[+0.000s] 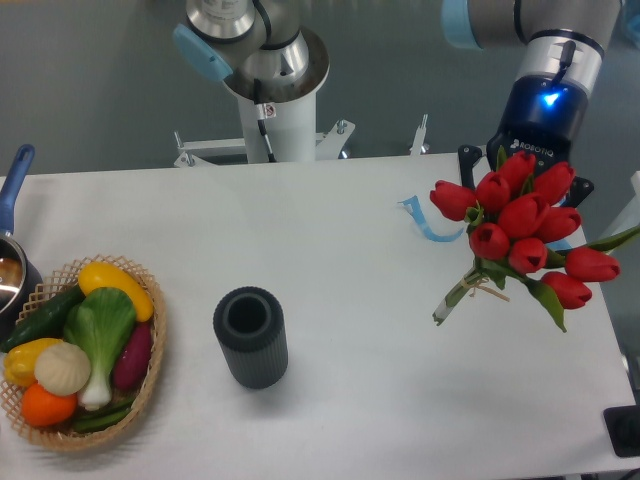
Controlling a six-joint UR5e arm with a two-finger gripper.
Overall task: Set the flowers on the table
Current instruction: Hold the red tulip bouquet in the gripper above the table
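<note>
From the fixed camera, the flowers (520,225), a bunch of red tulips with tied green stems, hang at the right side of the white bench (360,300), heads up toward the gripper (527,160) and stems slanting down and to the left. The stem ends appear to be well clear of the surface, though this one high view does not settle that. The gripper comes down from above behind the blooms, and the red heads cover its jaws, so I cannot tell how they stand or exactly where they meet the bunch; since nothing else supports the flowers, they are most likely clamped on it near the heads. The tilt fits a bunch carried by its top, with the lighter stems trailing. A dark cylinder (250,335) stands upright with its mouth open near the middle of the bench, well apart from the flowers. A wicker basket (150,360) of vegetables sits at the left edge, beside a pot (12,270) with a blue handle. A strip of blue tape (425,222) lies just left of the blooms.
</note>
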